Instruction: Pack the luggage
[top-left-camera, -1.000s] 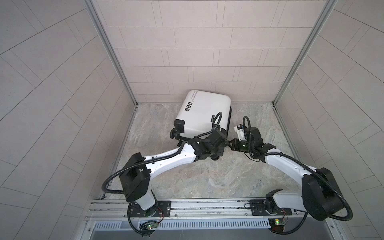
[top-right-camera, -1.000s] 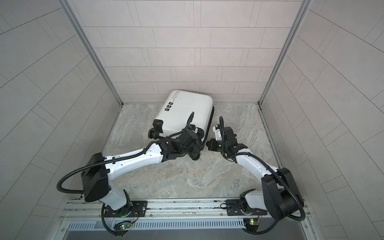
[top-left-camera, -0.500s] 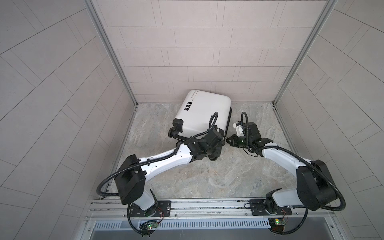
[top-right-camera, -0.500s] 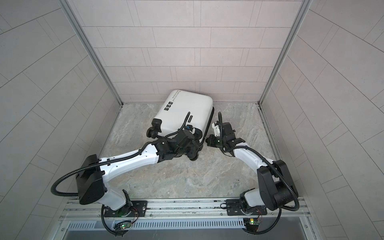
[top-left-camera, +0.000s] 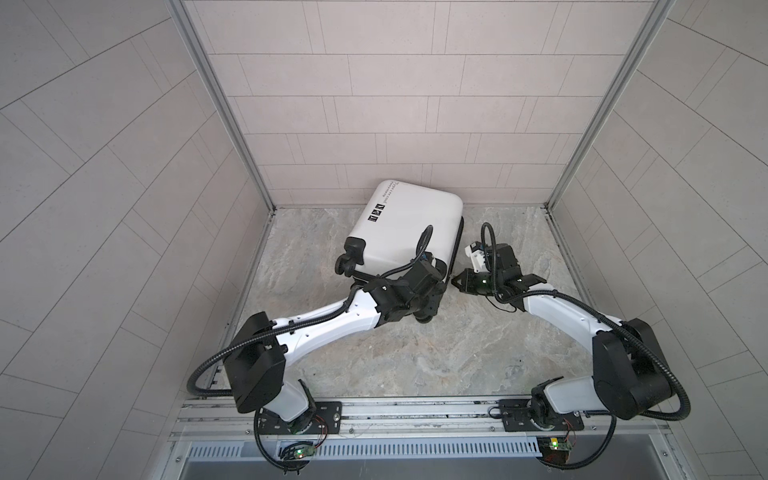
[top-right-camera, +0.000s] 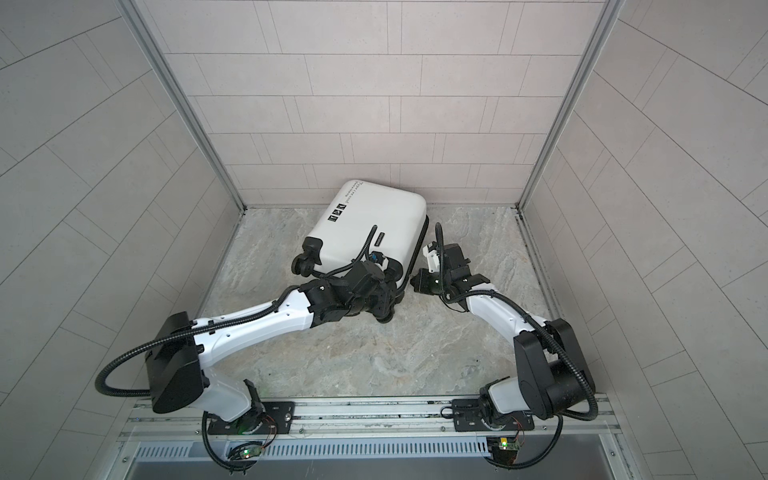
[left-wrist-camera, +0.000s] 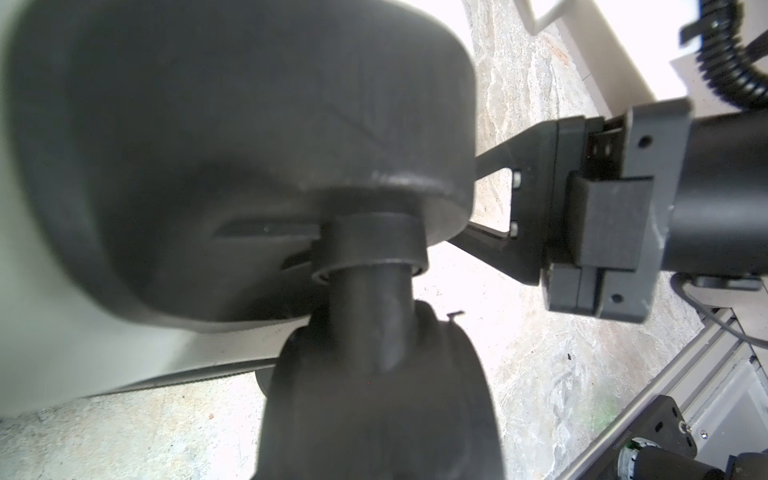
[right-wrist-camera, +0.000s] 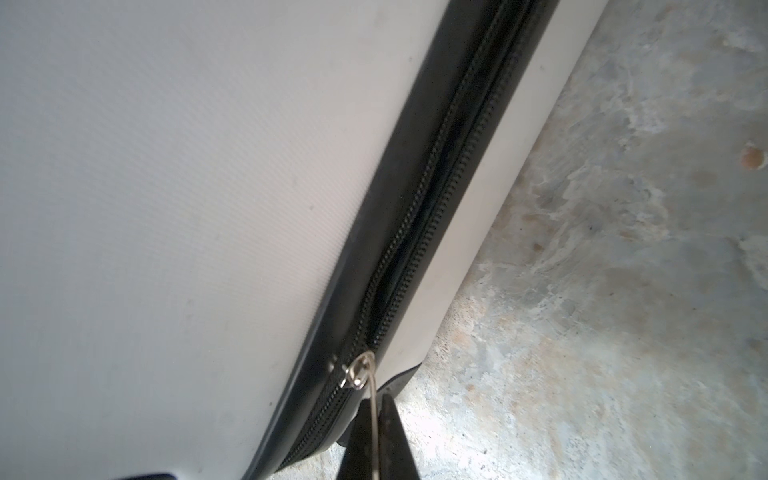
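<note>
1. The gray stone-look desk held everything.
2. The white suitcase lay flat at the back of the desk. It was close to the back wall and turned a bit sideways, with its lid down.
3. The left arm and the right arm both reached to the suitcase's near right corner.
4. The left hand was at that corner, right by a black wheel. I could not tell if its fingers were apart or together.
5. The right hand was just beside the suitcase's right side. Its fingers were pressed together on the zipper pull.
6. The black zipper ran along that side. Past the pull, its two rows of teeth were a little apart.
7. Three small black stickers sat in a row on the lid.
8. The zipper pull was a thin silver loop.
</note>
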